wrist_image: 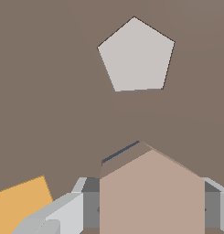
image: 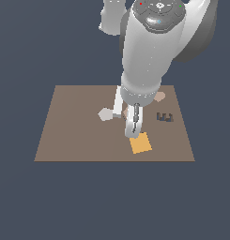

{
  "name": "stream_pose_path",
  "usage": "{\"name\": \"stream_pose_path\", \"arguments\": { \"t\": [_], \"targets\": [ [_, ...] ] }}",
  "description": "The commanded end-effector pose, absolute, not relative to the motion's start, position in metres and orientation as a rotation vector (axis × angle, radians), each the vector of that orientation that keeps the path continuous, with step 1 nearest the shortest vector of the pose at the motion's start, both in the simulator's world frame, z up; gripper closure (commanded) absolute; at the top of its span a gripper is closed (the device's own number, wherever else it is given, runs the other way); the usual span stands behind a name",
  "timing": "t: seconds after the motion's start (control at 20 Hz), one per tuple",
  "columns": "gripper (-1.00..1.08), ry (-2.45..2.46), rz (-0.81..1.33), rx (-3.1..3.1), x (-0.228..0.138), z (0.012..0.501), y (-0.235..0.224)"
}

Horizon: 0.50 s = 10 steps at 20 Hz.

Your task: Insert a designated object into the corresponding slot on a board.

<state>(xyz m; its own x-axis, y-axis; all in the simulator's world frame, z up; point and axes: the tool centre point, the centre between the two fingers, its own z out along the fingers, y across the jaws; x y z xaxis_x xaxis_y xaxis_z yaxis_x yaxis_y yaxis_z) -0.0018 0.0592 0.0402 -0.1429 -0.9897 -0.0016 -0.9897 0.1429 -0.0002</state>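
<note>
Tool [wrist_image: 150, 210] clenched on the tan-pink block [wrist_image: 152, 192], low over the brown board [image: 74, 136].
In the wrist view a thin dark sliver of the slot [wrist_image: 120, 153] shows just past the block's edge; a pale grey piece [wrist_image: 136, 57] lies beyond, an orange tile [wrist_image: 19, 205] beside the fingers [wrist_image: 58, 215].

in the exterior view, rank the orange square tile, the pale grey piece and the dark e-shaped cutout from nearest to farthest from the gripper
1. orange square tile: just below the gripper, touching it in the picture.
2. pale grey piece: toward the exterior view's left, higher up.
3. dark E-shaped cutout: toward the exterior view's right; only slightly farther than the grey piece.
</note>
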Motion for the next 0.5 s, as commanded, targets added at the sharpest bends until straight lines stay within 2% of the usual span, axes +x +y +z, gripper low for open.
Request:
{"name": "stream_pose_path", "arguments": {
  "t": [0.0,0.45],
  "targets": [
    [1.08,2.391,0.001,-2.035,-0.0008,0.0405,0.0622],
    [1.08,2.391,0.001,-2.035,-0.0001,0.0405,0.062]
  ]
}}
